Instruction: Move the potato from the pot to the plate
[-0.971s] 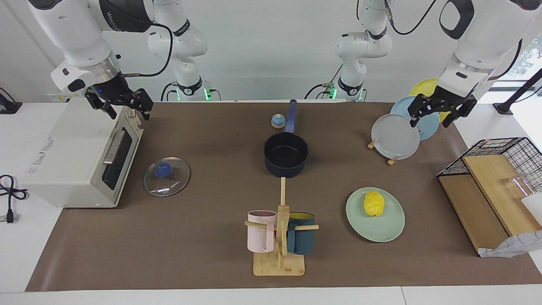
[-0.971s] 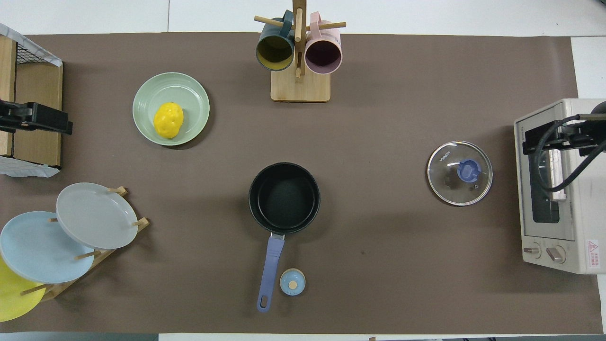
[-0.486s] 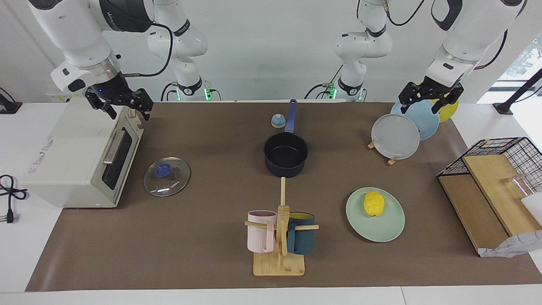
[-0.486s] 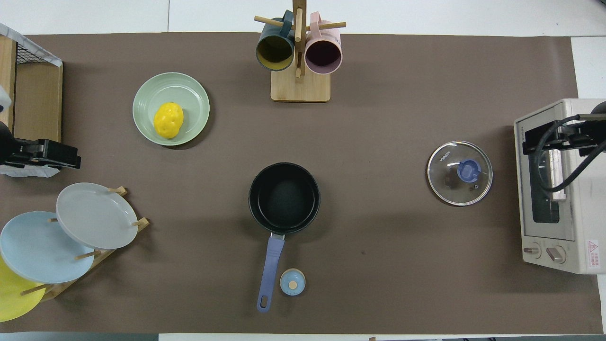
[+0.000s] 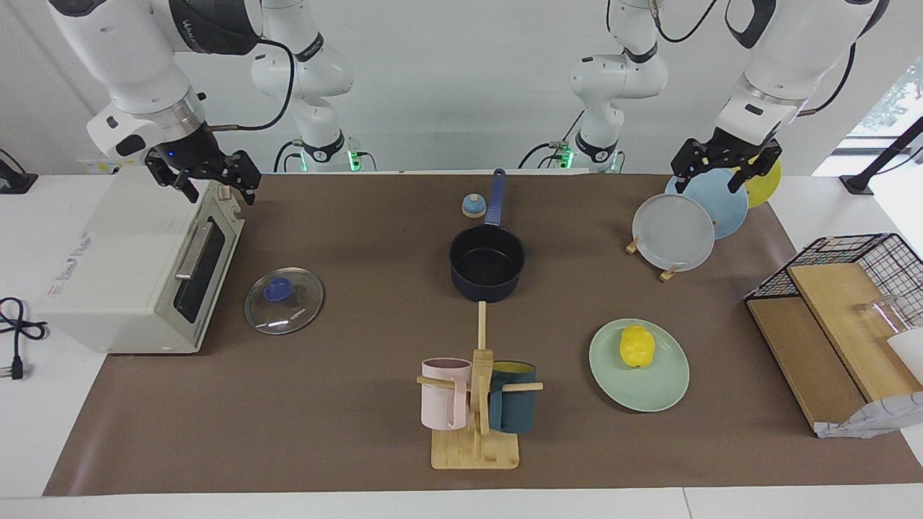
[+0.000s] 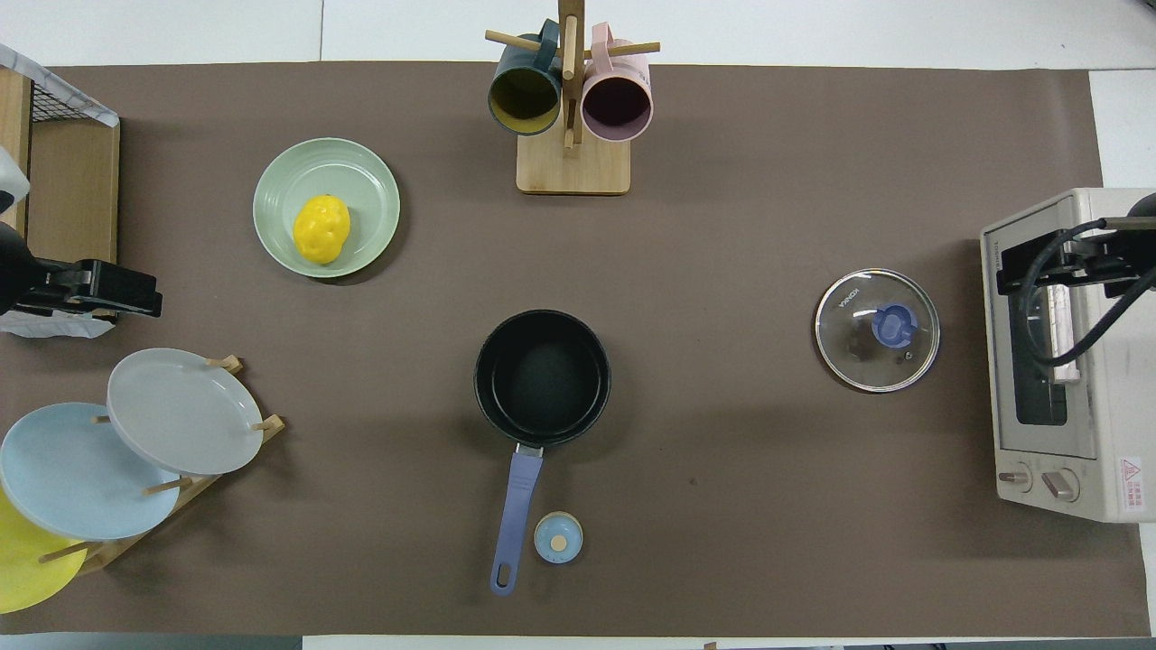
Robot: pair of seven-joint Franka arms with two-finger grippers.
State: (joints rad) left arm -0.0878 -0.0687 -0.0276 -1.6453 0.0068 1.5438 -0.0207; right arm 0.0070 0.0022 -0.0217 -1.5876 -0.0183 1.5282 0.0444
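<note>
The yellow potato (image 5: 637,345) (image 6: 321,228) lies on the mint-green plate (image 5: 652,389) (image 6: 361,181), which sits farther from the robots than the pot, toward the left arm's end of the table. The navy pot (image 5: 487,263) (image 6: 542,376) stands mid-table with nothing inside, its blue handle (image 6: 515,510) pointing toward the robots. My left gripper (image 5: 714,169) (image 6: 126,293) hangs open and holds nothing, high over the plate rack. My right gripper (image 5: 216,180) (image 6: 1057,262) waits open above the toaster oven.
A toaster oven (image 5: 137,267) stands at the right arm's end, with a glass lid (image 5: 283,300) beside it. A mug tree (image 5: 477,404) holds a pink and a teal mug. The plate rack (image 5: 674,231) carries grey, light blue and yellow plates. A wire basket (image 5: 851,288) with boards is at the left arm's end.
My left gripper has drawn back toward the robots above the plate rack. The right arm, potato, plate and pot have not moved.
</note>
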